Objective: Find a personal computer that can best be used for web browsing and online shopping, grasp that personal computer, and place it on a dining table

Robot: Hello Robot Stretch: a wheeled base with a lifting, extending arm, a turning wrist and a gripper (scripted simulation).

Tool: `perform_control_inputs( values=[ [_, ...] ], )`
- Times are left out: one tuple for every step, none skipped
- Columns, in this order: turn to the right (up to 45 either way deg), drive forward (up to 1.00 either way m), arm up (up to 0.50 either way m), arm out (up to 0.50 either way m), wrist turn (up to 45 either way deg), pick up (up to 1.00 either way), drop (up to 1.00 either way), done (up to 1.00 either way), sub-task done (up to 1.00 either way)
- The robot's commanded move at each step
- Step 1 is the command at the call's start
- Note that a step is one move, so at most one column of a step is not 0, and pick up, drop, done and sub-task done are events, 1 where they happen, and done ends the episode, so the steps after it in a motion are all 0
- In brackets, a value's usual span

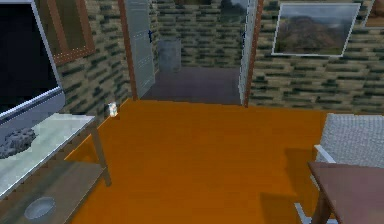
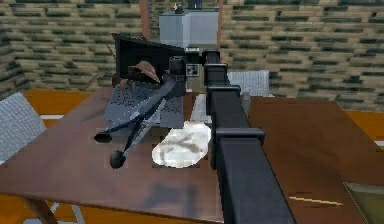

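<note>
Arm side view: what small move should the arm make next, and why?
Likely a slight lift of the arm, as a test. The fingers lie across the open laptop, which seems to rest on the brown table. Whether they hold the laptop cannot be told. If it rises clear, carrying can follow.

The arm (image 2: pixel 235 150) is a dark, square bar in stepped segments. At its far end sit two small white squares (image 2: pixel 193 63) with black marks. The gripper (image 2: pixel 110 147) has a dark body and thin grey fingers (image 2: pixel 118 157) with round dark tips.
</note>
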Motion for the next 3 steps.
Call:
perform_control_inputs(
  values=[
    [0.0,0.0,0.0,-0.38,0.0,0.0,0.0,0.0,0.0],
    [-9.0,0.0,0.0,0.0,0.0,0.0,0.0,0.0,0.0],
    [0.0,0.0,0.0,0.48,0.0,0.0,0.0,0.0,0.0]
  ],
)
